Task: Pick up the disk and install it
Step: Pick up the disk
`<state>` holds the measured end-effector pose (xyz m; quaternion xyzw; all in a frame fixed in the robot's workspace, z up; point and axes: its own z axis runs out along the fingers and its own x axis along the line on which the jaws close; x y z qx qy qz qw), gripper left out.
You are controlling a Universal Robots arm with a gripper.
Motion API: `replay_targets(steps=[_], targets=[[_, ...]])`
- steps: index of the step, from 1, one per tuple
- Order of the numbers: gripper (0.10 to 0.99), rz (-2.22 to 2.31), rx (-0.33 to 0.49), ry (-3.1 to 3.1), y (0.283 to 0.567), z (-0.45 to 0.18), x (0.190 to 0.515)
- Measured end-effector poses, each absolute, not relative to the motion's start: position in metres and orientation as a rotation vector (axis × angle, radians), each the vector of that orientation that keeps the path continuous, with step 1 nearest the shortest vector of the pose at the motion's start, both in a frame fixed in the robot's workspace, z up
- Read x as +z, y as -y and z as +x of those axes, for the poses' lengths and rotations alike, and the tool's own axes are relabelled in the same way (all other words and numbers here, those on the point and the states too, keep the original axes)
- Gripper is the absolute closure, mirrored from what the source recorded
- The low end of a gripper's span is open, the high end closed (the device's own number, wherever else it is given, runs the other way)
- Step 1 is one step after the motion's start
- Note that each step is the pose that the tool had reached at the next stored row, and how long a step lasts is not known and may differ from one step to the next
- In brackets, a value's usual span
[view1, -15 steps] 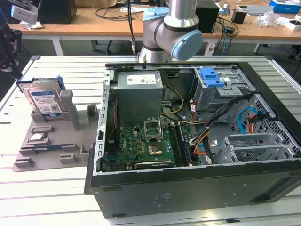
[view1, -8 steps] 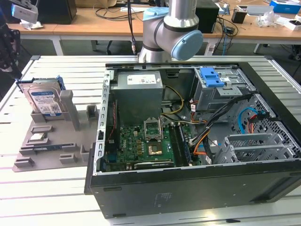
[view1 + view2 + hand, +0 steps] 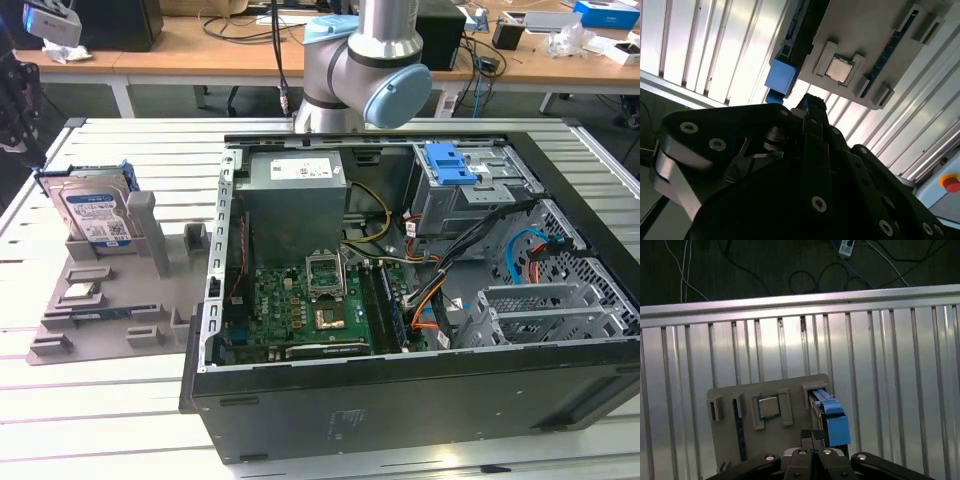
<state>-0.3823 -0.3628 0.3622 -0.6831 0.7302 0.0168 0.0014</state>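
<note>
Slatted metal tabletop (image 3: 100, 420) carrying the disk (image 3: 95, 212), upright in a grey holder (image 3: 110, 330) at the exterior view's left of the open computer case (image 3: 400, 400); end effector (image 3: 812, 437) above it, pressed together, empty; probably rigid, weighty, shock-sensitive, so best pinched across its blue-framed long edges.

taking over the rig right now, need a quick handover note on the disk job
Pincer: hangs just over the disk's end in the first wrist view. It is shut, with nothing in it.
Disk: stands on edge in the grey holder, at the exterior view's left, apart from the open computer case.
Done: nothing that shows; the disk is not lifted.
Left: the pick-up and the install in the case.
</note>
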Motion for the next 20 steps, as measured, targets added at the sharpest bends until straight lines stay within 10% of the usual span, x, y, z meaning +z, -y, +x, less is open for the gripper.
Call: replay_targets(steps=[20], targets=[[0.98, -2.343, 0.053, -2.093, 0.3628, -0.3823, 0.3622]])
